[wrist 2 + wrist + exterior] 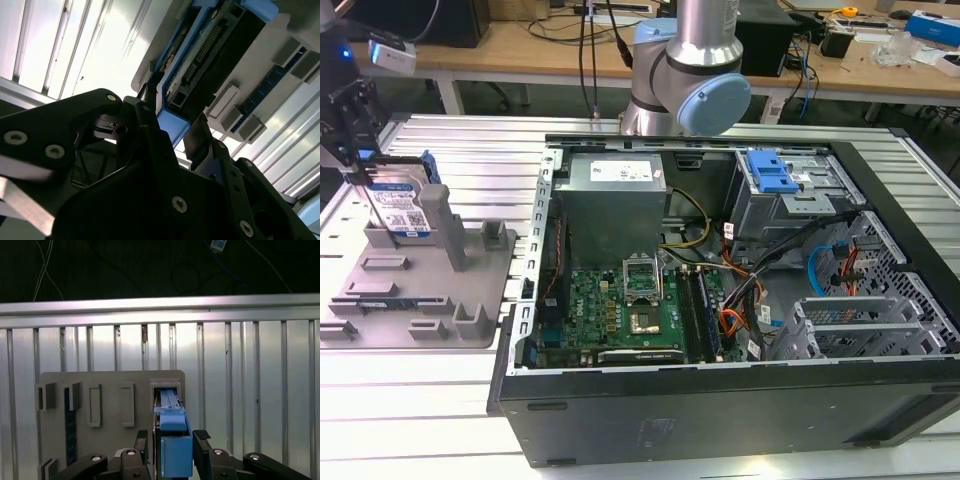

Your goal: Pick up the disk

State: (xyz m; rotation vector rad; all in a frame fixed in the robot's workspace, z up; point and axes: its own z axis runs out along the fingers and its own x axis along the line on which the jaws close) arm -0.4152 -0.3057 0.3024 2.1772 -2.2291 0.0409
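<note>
Blue-railed disk (176, 457) stands upright in the grey tray (110, 382), between both open fingers of the tool (172, 436).

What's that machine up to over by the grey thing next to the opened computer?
A robot arm is going after a disk. The disk stands on edge in a slot of a grey tray, at the exterior view's left, beside the open computer case. In the first wrist view, the arm's hand is right at the disk's blue-railed edge. The disk sits in its slot and has not been lifted out yet.
</note>
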